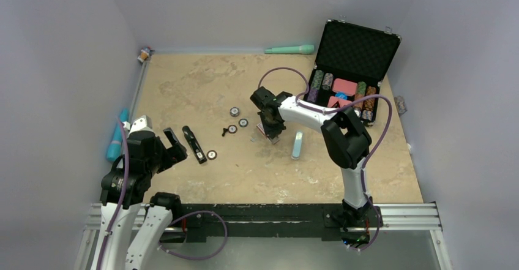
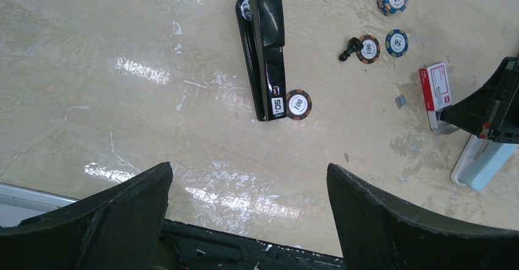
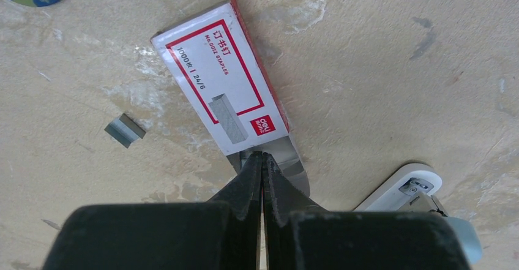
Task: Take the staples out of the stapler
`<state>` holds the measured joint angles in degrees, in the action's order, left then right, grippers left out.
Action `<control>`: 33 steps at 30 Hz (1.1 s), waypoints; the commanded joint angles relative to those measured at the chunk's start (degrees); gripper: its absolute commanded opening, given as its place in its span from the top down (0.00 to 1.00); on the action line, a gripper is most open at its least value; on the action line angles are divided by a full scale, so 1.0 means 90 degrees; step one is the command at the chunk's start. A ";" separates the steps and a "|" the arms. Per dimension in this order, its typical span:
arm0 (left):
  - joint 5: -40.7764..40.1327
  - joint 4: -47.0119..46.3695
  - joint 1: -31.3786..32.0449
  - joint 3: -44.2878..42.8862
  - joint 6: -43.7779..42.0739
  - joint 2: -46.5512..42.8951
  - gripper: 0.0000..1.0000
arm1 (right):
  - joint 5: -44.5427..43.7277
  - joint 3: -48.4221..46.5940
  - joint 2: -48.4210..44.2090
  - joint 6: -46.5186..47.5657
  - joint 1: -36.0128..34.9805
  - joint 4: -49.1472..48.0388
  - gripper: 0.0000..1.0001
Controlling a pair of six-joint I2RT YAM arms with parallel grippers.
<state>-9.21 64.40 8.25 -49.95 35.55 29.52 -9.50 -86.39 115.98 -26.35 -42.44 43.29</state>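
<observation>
A black stapler (image 1: 194,144) (image 2: 264,49) lies closed on the tan table, just right of my left gripper (image 1: 176,146) (image 2: 250,167), which is wide open with nothing between its fingers. A pale blue-white stapler-like bar (image 1: 297,144) (image 3: 407,187) lies right of centre. One short silvery strip of staples (image 3: 125,129) (image 2: 401,101) rests on the table beside a red-and-white staple box (image 3: 223,83) (image 2: 437,92). My right gripper (image 1: 272,132) (image 3: 262,157) is shut, its tips at the box's open flap end; nothing shows between them.
Several poker chips (image 1: 234,111) and a small black piece (image 1: 225,131) are scattered between the two staplers, one chip (image 2: 298,105) touching the black stapler's end. An open black chip case (image 1: 355,68) stands at the back right. Teal objects lie at the back wall (image 1: 289,49) and left edge (image 1: 116,138).
</observation>
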 commanded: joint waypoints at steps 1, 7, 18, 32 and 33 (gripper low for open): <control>-0.0012 -0.0095 -0.0070 -0.0016 0.0034 0.0017 0.00 | -0.0153 0.0182 -0.0219 -0.0066 -0.0029 -0.0107 1.00; -0.0012 -0.0095 -0.0085 -0.0017 0.0037 0.0020 0.00 | -0.0175 0.0251 -0.0219 -0.0033 -0.0030 -0.0136 1.00; -0.0002 -0.0076 -0.0104 -0.0026 0.0055 0.0035 0.01 | -0.0098 -0.0063 -0.0093 0.0103 -0.0029 -0.0152 1.00; -0.0020 -0.0046 -0.0101 -0.0043 0.0066 0.0086 0.01 | 0.0162 -0.0008 -0.0194 0.0330 -0.0029 -0.0288 0.73; -0.0021 -0.0046 -0.0106 -0.0036 0.0065 0.0088 0.01 | 0.0166 0.0014 -0.0206 0.0323 -0.0023 -0.0288 0.73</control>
<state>-9.19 64.40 7.86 -49.95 35.55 29.93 -8.36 -85.69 115.98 -24.32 -42.44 41.69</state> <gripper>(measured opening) 0.995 0.273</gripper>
